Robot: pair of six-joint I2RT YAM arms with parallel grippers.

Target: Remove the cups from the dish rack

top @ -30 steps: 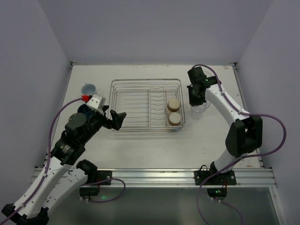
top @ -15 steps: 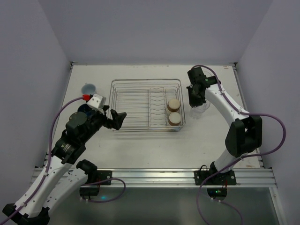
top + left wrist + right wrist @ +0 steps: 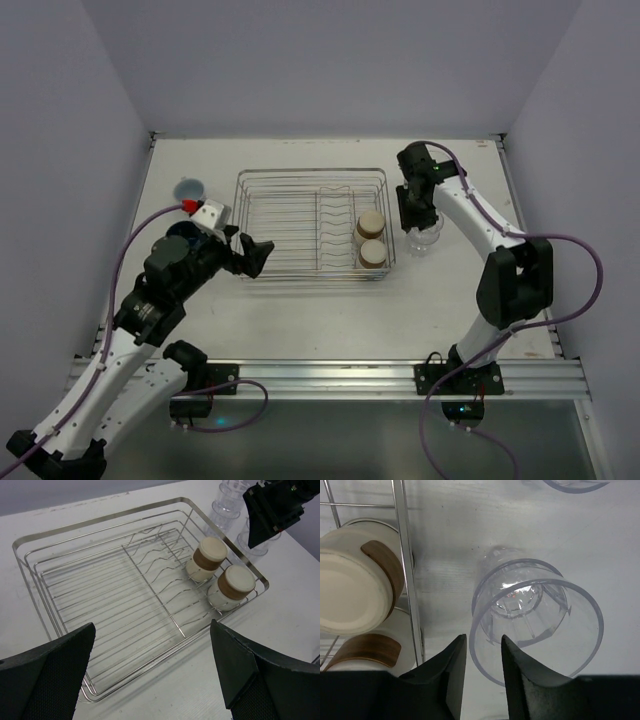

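Observation:
The silver wire dish rack (image 3: 310, 172) sits mid-table and also shows in the left wrist view (image 3: 100, 522). Two tan cups (image 3: 371, 223) (image 3: 372, 253) stand at its right end, also seen in the left wrist view (image 3: 206, 559) (image 3: 231, 587). My right gripper (image 3: 418, 215) hangs over a clear tumbler (image 3: 427, 240) standing just right of the rack. In the right wrist view its fingers (image 3: 482, 639) straddle the tumbler's rim (image 3: 535, 620) with slack on both sides. My left gripper (image 3: 250, 255) (image 3: 152, 625) is wide open and empty over the rack's near-left corner.
A pale blue cup (image 3: 188, 188) stands at the far left. A dark blue cup (image 3: 178, 232) is partly hidden under my left arm. More clear tumblers (image 3: 227, 502) stand right of the rack, one at the top of the right wrist view (image 3: 575, 485).
My right gripper has shifted slightly left and away over the clear tumbler, which stays put. My left gripper has edged a little toward the rack.

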